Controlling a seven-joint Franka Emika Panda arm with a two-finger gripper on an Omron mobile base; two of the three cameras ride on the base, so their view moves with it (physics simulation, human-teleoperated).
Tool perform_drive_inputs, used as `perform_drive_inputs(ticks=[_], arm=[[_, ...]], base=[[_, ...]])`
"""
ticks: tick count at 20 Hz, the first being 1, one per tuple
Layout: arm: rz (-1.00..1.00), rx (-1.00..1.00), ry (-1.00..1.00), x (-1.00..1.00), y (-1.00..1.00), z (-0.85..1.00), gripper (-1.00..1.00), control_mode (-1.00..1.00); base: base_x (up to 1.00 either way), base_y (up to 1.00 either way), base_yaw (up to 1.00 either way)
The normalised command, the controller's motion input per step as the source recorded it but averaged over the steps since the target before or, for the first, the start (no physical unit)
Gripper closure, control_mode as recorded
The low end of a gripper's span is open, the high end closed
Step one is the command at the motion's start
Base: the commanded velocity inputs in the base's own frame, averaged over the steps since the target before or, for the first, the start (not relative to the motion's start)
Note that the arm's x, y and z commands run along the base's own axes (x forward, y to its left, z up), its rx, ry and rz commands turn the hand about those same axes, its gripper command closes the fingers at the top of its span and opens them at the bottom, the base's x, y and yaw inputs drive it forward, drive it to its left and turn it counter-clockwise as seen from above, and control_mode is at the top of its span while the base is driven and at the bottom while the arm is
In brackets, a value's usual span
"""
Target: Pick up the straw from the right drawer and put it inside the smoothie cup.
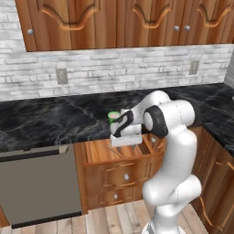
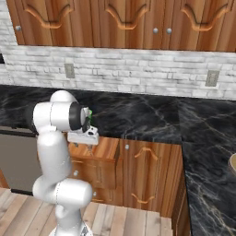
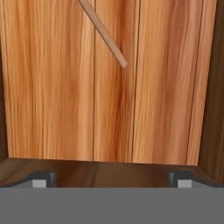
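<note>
While claw [image 3: 109, 181] gapes wide over right drawer [image 3: 57, 87], straw [image 3: 103, 33] lies ahead, untouched

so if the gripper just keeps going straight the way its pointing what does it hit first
Most likely the bare light-wood floor of the right drawer. The open gripper looks straight down into it, and the straw lies off toward the top of the hand view, so it would probably be missed. Depth is hard to judge.
</note>
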Motion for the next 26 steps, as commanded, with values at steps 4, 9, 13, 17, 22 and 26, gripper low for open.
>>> perform_drive_inputs(ticks=[4, 9, 13, 17, 22, 26], arm=[[-0.02, -0.01, 0.00, 0.21, 0.00, -0.49, -1.00, -1.00], [-0.03, -0.01, 0.00, 0.22, 0.02, -0.53, -1.00, -1.00], [-0.04, -0.01, 0.00, 0.16, 0.05, -0.46, -1.00, -1.00], [-0.06, -0.01, 0.00, 0.01, 0.01, -0.36, -1.00, -1.00], [-0.05, 0.00, 0.04, -0.41, 0.00, -0.26, -1.00, -1.00], [-0.02, 0.00, 0.00, -0.80, 0.00, -0.15, -1.00, -1.00]], base=[[0.00, 0.00, 0.00], [0.00, 0.00, 0.00], [0.00, 0.00, 0.00], [0.00, 0.00, 0.00], [0.00, 0.00, 0.00], [0.00, 0.00, 0.00]])
